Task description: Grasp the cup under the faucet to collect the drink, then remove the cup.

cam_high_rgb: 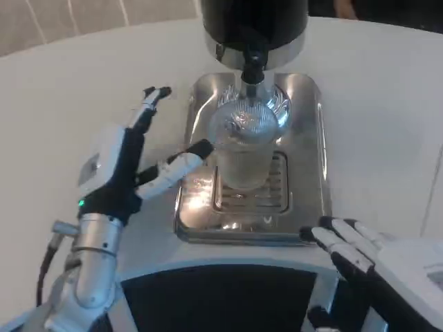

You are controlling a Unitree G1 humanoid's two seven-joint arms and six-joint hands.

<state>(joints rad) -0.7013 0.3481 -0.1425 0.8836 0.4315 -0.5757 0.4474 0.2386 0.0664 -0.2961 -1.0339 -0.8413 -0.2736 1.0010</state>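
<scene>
Nearest the camera, the right hand (pixel 367 252) hovers empty at the drip tray's (pixel 304 207) front corner, fingers loosely apart. Farther in, the left hand (pixel 128 166) stands spread wide — one fingertip just beside the clear cup (pixel 243 149), gripping nothing. That cup stands on the tray's grate under the black faucet (pixel 252 66).

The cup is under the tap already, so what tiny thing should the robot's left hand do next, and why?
Probably close the left hand around the clear cup. The cup stands on the metal drip tray beneath the faucet, and the hand's fingers are spread beside it, one fingertip near its side, holding nothing yet. The right hand hovers at the tray's front corner.
</scene>
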